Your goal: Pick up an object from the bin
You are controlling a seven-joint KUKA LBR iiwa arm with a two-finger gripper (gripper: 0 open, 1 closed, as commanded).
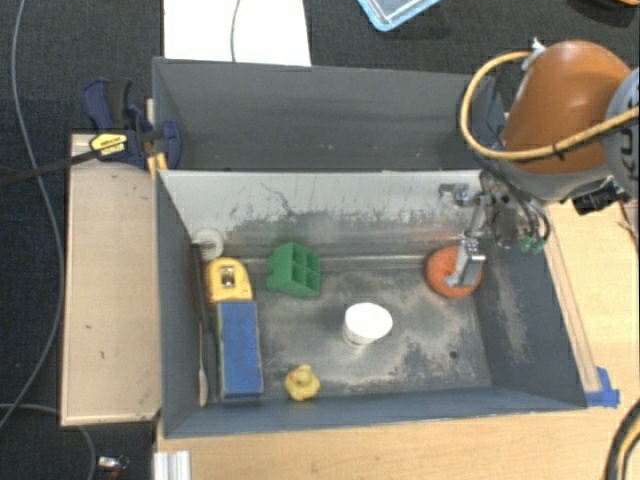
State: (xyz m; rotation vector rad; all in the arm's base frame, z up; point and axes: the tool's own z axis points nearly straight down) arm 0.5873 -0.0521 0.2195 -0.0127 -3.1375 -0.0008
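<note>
My gripper (468,258) reaches down at the right side of the bin, its metal fingers right over a round orange thing (446,273) that lies near the back right. The fingers hide part of that orange thing, and I cannot make out whether they are round it. A white round cap-like thing (367,323) lies on the floor of the bin, a little to the left and nearer the front.
A green block (295,269) lies left of the middle. Along the left wall lie a long blue block (239,347), a yellow tape measure (228,279) and a small grey ring (207,239). A small yellow figure (301,382) sits at the front.
</note>
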